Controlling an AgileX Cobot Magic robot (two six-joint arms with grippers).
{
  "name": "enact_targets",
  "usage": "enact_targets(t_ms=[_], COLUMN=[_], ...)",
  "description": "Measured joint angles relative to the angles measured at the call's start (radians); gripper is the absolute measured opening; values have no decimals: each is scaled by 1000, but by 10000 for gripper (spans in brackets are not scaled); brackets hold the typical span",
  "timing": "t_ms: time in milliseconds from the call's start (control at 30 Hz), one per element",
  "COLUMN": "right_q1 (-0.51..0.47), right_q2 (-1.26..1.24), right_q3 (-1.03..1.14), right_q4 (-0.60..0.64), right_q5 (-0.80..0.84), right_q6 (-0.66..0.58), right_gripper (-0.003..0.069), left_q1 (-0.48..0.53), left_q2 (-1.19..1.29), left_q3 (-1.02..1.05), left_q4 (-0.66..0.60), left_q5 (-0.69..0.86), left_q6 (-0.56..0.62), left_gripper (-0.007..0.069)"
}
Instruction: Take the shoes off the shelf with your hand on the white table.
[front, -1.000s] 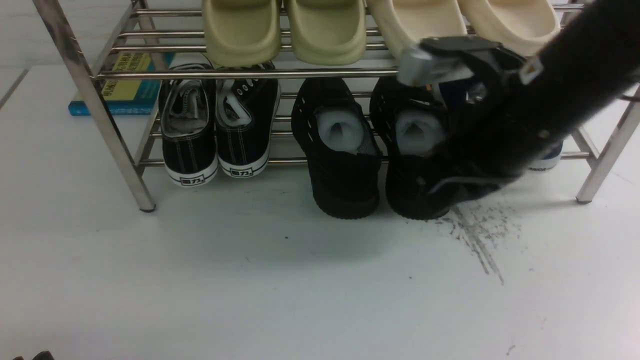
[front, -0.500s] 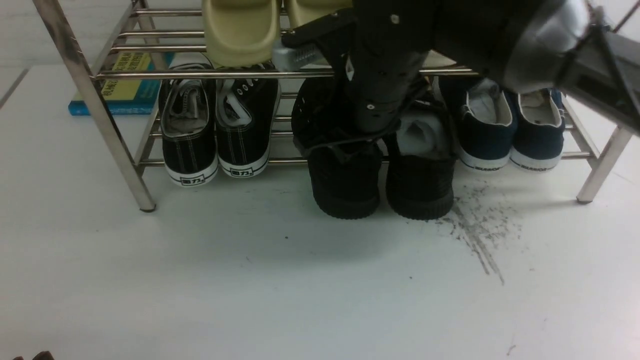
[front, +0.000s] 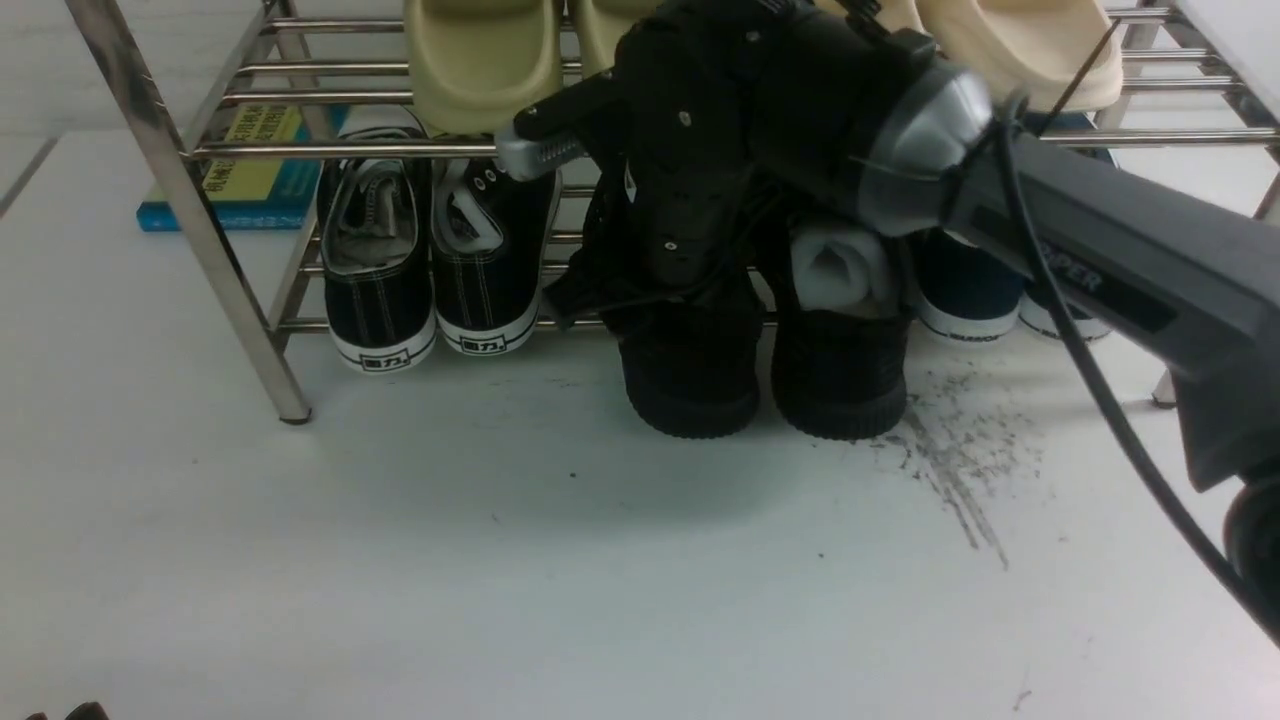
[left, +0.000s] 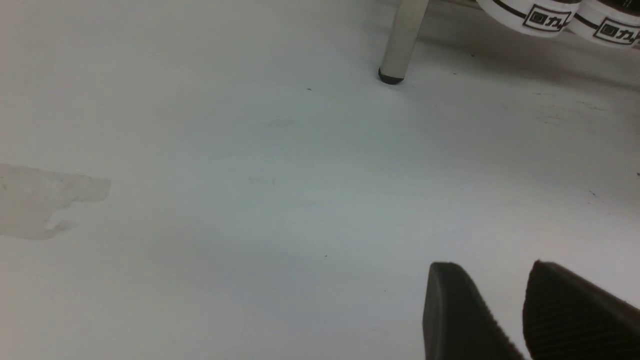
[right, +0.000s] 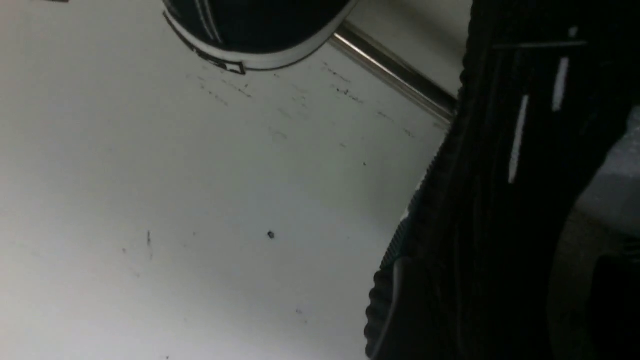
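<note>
The shoes, two black mesh sneakers, stand side by side on the lower tier of the chrome shelf (front: 180, 190), heels poking out onto the white table (front: 500, 560). The hand (front: 690, 150), my right gripper (front: 680, 255), hangs over the left shoe (front: 690, 390) and hides its opening. The silver wrist camera sticks out leftward. The right shoe (front: 840, 380) shows its white stuffing. In the right wrist view my gripper (right: 505, 300) stands open, its dark fingers astride the shoe's side (right: 500, 175). My left gripper (left: 492, 267) is open over bare table.
Black canvas sneakers with white soles (front: 430, 260) sit left of the shoes, navy sneakers (front: 965, 290) right of them behind my forearm. Cream slippers (front: 480, 60) fill the top tier. A blue and yellow book (front: 250, 170) lies behind. Dark scuffs (front: 950, 460) mark the table.
The hand has swung from the right shoe leftward to the left shoe, and the forearm now reaches in from the right. Both shoes stay where they were.
</note>
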Motion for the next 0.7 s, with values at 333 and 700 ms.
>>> enact_targets(t_ms=[333,700], right_q1=[-1,-3], right_q2=[50,38], right_q3=[-2,-34], right_q4=[-14,11], right_q5=[-30,18], right_q6=[0,17], right_gripper=[399,3], left_q1=[0,0], left_q2=[0,0], left_q3=[0,0], left_q4=[-1,-2], left_q5=[0,0], left_q6=[0,0], left_gripper=[242,242])
